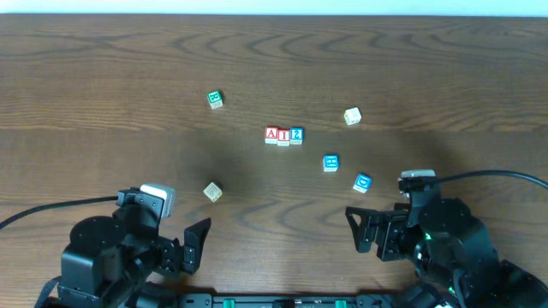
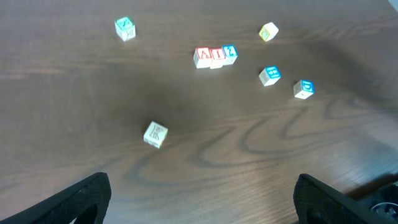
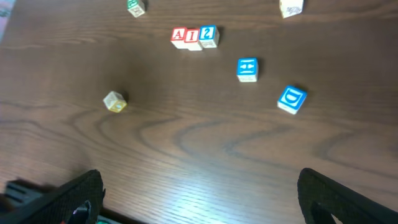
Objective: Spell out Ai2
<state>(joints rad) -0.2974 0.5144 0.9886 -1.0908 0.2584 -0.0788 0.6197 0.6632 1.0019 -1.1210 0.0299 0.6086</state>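
Three letter blocks stand side by side in a row at the table's middle: a red A block [image 1: 271, 134], a red I block [image 1: 283, 135] and a blue 2 block [image 1: 296, 134]. The row also shows in the left wrist view [image 2: 215, 55] and the right wrist view [image 3: 194, 36]. My left gripper [image 1: 184, 248] is open and empty near the front left edge. My right gripper [image 1: 370, 229] is open and empty near the front right. Both are well apart from the row.
Loose blocks lie around: a green one [image 1: 215, 99] at back left, a yellow one [image 1: 352, 115] at back right, two blue ones [image 1: 330, 162] [image 1: 362, 182] right of the row, a tan one [image 1: 212, 192] front left.
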